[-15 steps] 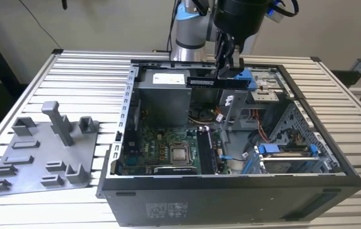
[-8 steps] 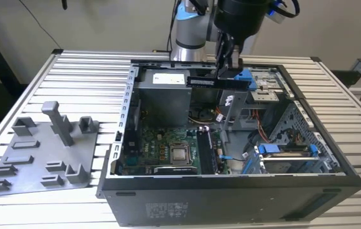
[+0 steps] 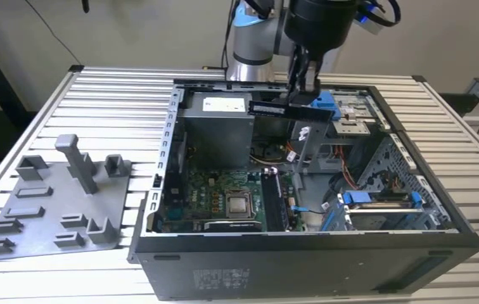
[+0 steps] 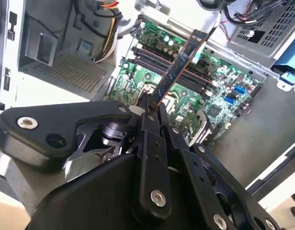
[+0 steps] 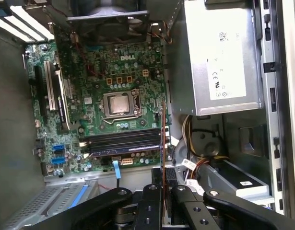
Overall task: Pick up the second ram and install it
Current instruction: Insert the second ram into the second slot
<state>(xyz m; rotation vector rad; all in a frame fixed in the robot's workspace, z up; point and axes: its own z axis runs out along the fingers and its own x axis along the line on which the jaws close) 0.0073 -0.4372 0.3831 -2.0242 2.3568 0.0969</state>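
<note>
- The second ram (image 3: 272, 110) is in the air above the far part of the open computer case (image 3: 307, 266). It hangs over the gap between the power supply (image 3: 216, 130) and the drive cage.
- In the exterior view its long axis runs nearly level from that view's left to its right, with the right end a touch lower. It stands on edge, its flat labelled face toward the camera.
- The gripper (image 3: 301, 98) comes down from above. Its fingers (image 4: 146, 125) are closed flat on both faces of the stick near its middle, so the stick juts out on both sides of the fingers.
- In the second wrist view the ram (image 4: 178, 67) stretches away from the fingertips, one end pointing out over the motherboard (image 4: 219, 91).
- In the first wrist view the stick (image 5: 162, 136) shows edge-on as a thin line lying across the memory slots (image 5: 123, 140), not along them. It is clear of the board.
- One slot appears to hold a module already, though the angle makes this hard to confirm.
- The processor socket (image 5: 119, 104) sits beside the slots.
- A blue drive caddy (image 3: 379, 198) lies at the case's side toward the exterior view's right.
- A grey tray (image 3: 49, 218) with upright posts rests on the slatted table (image 3: 113, 101), well apart from the gripper.
</note>
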